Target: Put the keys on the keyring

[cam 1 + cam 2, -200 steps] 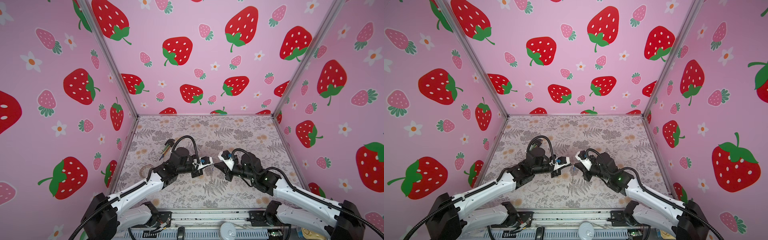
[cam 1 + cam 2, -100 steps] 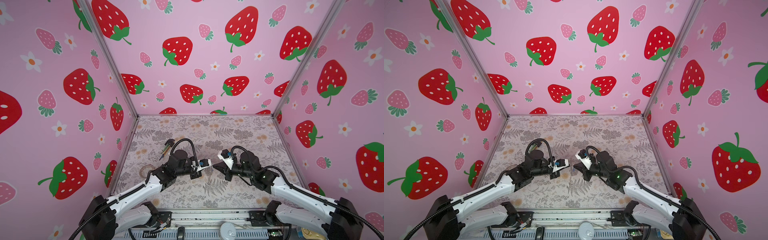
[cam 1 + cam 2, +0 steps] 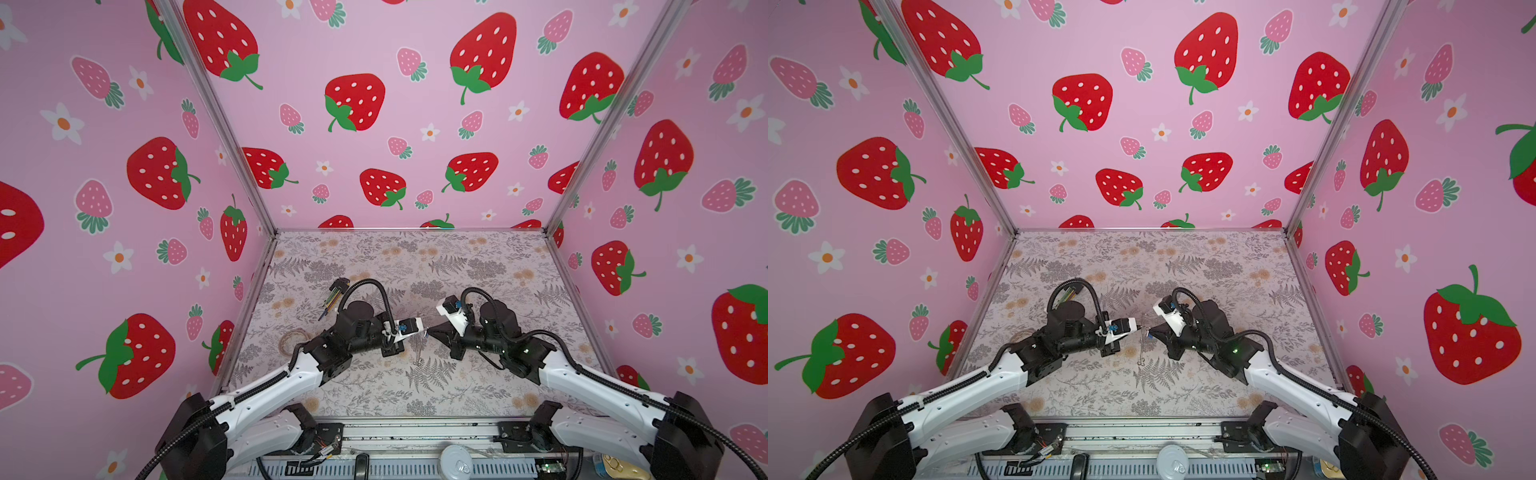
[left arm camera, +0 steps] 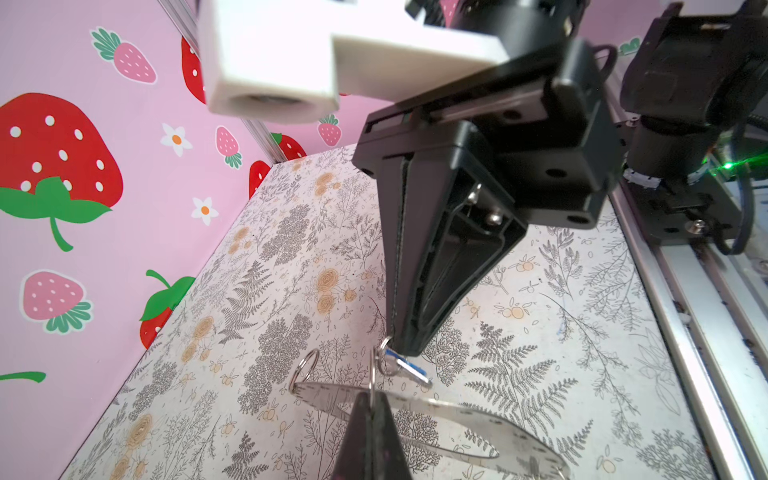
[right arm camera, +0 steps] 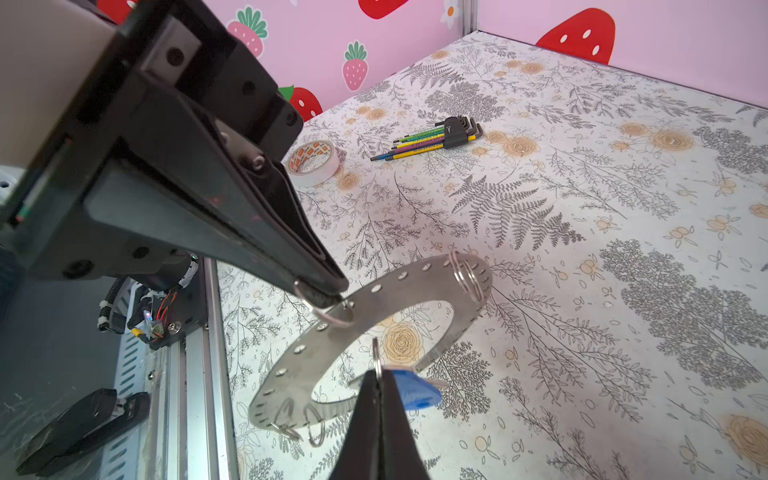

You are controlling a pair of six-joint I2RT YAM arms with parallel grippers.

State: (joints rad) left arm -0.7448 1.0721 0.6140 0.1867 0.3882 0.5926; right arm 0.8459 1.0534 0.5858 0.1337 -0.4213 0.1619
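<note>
The keyring is a wide flat grey ring with small holes and several wire loops at its rim, hanging tilted above the table. My left gripper is shut on one thin wire loop at that rim, with the flat ring just beyond its tips. My right gripper is shut on a small wire ring that carries the key with the blue head. That key hangs right beside the loop held by the left gripper. In both top views the left gripper and right gripper nearly meet at mid-table.
A bundle of coloured hex keys and a roll of tape lie on the floral table toward the back left. A metal rail runs along the front edge. Pink strawberry walls enclose three sides.
Both arms have shifted only slightly. The two gripper tips stay close together over mid-table and both grips are unchanged.
</note>
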